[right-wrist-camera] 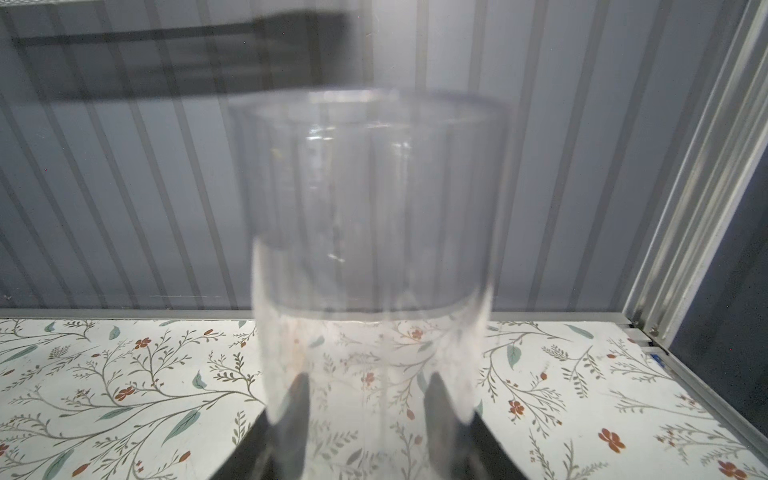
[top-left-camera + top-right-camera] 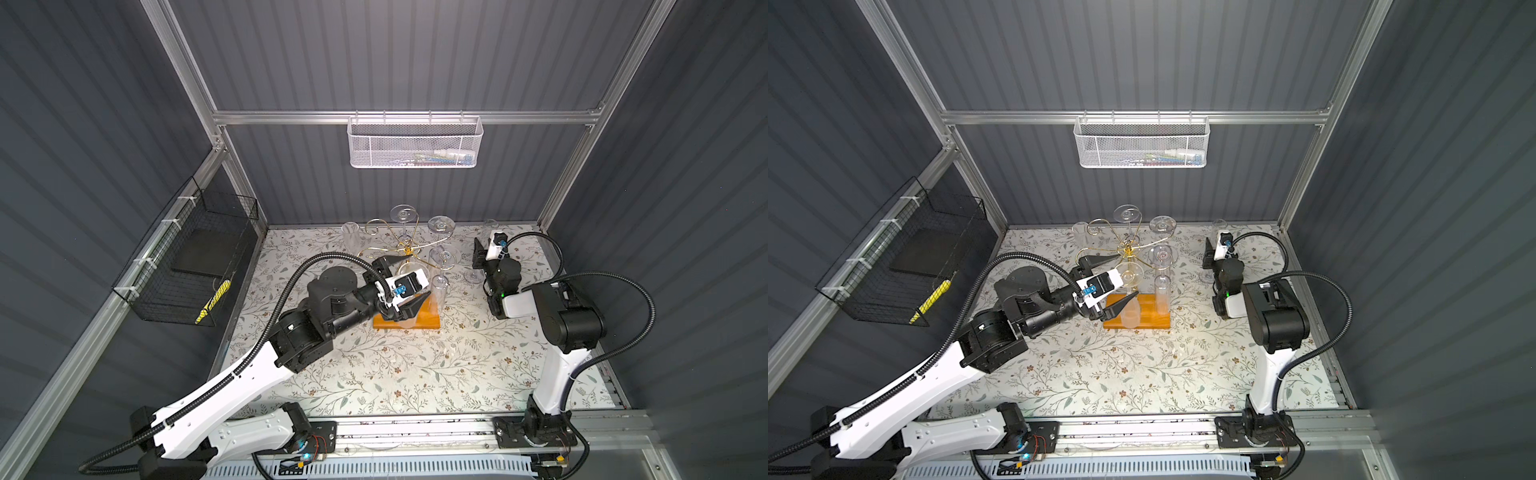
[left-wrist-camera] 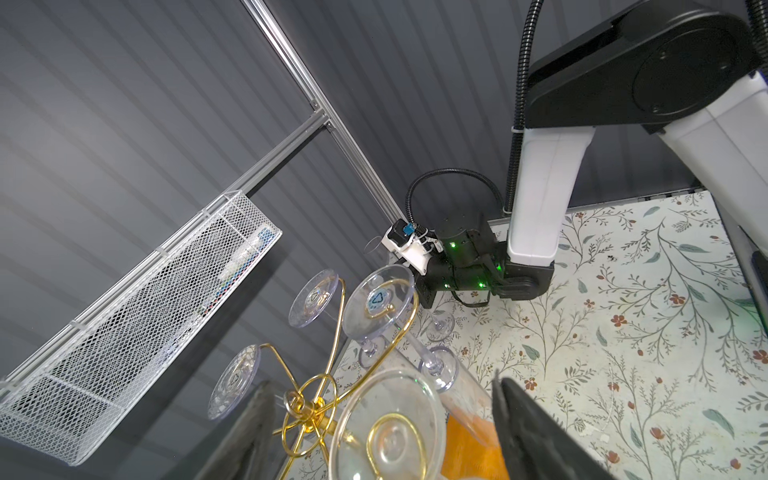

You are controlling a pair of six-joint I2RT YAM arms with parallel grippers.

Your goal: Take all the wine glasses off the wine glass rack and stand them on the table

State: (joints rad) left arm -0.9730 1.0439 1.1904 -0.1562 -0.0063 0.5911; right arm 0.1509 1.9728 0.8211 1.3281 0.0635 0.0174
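The wine glass rack is a gold pole with curled arms on an orange-brown wooden base, at mid-table in both top views. Several clear wine glasses hang upside down from its arms. My left gripper is open, its jaws on either side of the nearest hanging wine glass without touching it. That glass's foot sits in a gold loop, and its bowl hangs over the base. At the back right, my right gripper is shut on another upright wine glass, whose foot is near the tabletop.
A white mesh basket hangs on the back rail. A black wire basket is fixed to the left wall. One clear glass stands upright at the back left of the rack. Floral tabletop lies in front of the base.
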